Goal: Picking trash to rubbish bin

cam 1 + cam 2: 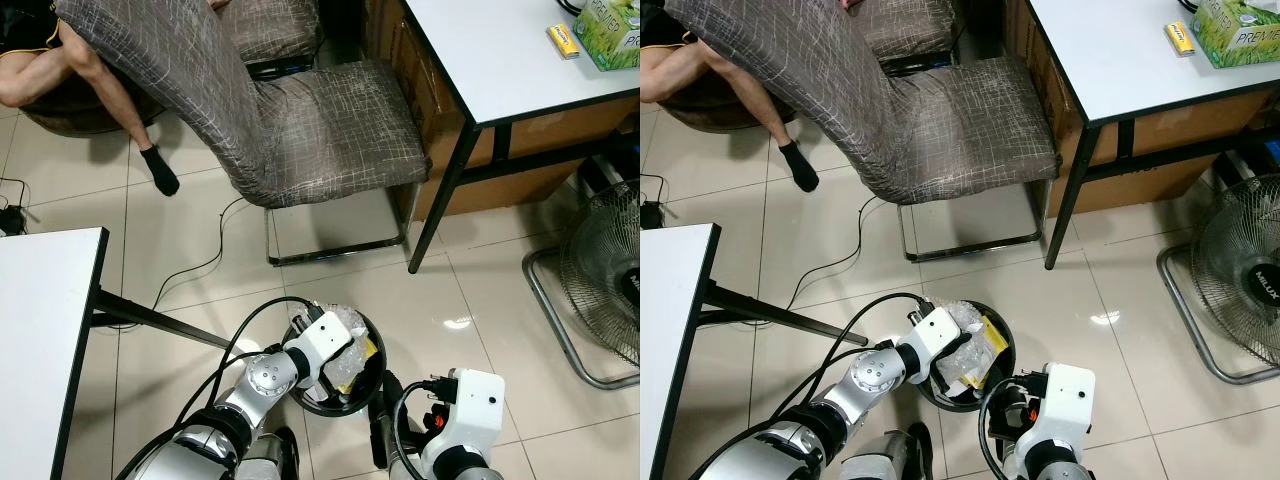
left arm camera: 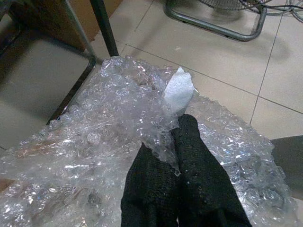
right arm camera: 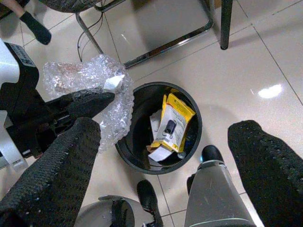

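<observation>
The left gripper (image 2: 177,142) has its two black fingers pressed together on a sheet of bubble wrap (image 2: 113,142), pinching it beside a small white label (image 2: 179,87) whose writing cannot be read. The sheet hangs crumpled at the rim of the black rubbish bin (image 3: 189,101), partly over its opening. The right gripper (image 3: 165,156) holds nothing, its fingers spread wide, beside the bin.

Inside the bin lies a yellow packet (image 3: 175,120) with a black item on its card, long side running up from white paper scraps (image 3: 158,151); its print is too small to read.

A green tissue box (image 1: 1232,30) on the white desk (image 1: 1120,60) reads "PREMIER", with a yellow packet (image 1: 1179,37) next to it. The floor fan (image 1: 1240,290) carries "MILUX" at its hub.

Beyond the bin stands a chair (image 1: 300,130) in brown patterned cloth, a black cable (image 1: 200,260) trailing over the tiles. A person's leg (image 1: 115,95) in a black sock shows behind the chair. A second white table (image 1: 40,330) stands at the robot's left.
</observation>
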`<state>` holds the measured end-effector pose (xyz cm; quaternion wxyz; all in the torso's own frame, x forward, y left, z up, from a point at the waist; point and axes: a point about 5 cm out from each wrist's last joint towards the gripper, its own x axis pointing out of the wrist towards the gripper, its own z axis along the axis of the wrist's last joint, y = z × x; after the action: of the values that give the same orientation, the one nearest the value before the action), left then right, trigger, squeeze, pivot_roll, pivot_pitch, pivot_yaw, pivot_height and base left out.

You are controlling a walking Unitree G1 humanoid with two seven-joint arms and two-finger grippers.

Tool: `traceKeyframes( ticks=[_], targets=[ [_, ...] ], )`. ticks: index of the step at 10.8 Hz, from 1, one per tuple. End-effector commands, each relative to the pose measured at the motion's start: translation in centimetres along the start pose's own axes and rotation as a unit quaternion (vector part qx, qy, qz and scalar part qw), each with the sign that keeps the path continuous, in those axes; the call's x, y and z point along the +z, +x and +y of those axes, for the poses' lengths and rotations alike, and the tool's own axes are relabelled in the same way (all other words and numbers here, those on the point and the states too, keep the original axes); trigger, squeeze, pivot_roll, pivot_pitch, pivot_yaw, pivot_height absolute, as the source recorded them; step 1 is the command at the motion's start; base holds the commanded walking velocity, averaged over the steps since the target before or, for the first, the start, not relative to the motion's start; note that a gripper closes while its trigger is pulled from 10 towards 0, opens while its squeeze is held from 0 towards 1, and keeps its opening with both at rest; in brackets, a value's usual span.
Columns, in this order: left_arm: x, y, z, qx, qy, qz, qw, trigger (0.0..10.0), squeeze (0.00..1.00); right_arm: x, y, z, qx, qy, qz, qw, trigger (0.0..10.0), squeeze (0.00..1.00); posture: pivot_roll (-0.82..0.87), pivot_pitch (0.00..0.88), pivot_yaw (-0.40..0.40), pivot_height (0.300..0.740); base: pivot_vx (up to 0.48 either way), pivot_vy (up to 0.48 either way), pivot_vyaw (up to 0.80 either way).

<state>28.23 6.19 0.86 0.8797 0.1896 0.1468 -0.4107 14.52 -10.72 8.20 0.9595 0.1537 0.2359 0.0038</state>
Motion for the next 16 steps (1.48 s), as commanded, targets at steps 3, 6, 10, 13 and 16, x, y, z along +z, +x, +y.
traceKeyframes(
  ticks=[3,6,10,13,16],
  targets=[
    [-1.12,-0.34,-0.79,0.002,-0.025,0.011,1.0,10.0,1.0,0.44,0.15,1.55,0.024,0.025,-0.005,0.999,10.0,0.0,-0.09,0.32,0.112,0.74,0.0,0.0,0.0],
    [-1.01,-0.27,-0.72,0.008,-0.025,0.01,1.0,10.0,1.0,0.38,0.11,1.65,0.024,0.026,-0.004,0.999,10.0,0.0,-0.1,0.323,0.113,0.74,0.0,0.0,0.0],
    [-1.01,-0.3,-0.6,0.014,-0.028,0.009,0.999,10.0,1.0,0.34,0.04,1.74,0.025,0.025,-0.004,0.999,10.0,0.0,-0.1,0.325,0.113,0.74,0.0,0.0,0.0],
    [-0.99,-0.3,-0.58,0.017,-0.028,0.008,0.999,10.0,1.0,0.34,0.04,1.74,0.025,0.025,-0.004,0.999,10.0,0.0,-0.1,0.325,0.113,0.74,0.0,0.0,0.0],
    [-0.98,-0.32,-0.57,0.019,-0.025,0.007,0.999,10.0,1.0,0.33,-0.03,1.79,0.025,0.025,-0.004,0.999,10.0,0.0,-0.1,0.329,0.113,0.74,0.0,0.0,0.0]
  ],
)
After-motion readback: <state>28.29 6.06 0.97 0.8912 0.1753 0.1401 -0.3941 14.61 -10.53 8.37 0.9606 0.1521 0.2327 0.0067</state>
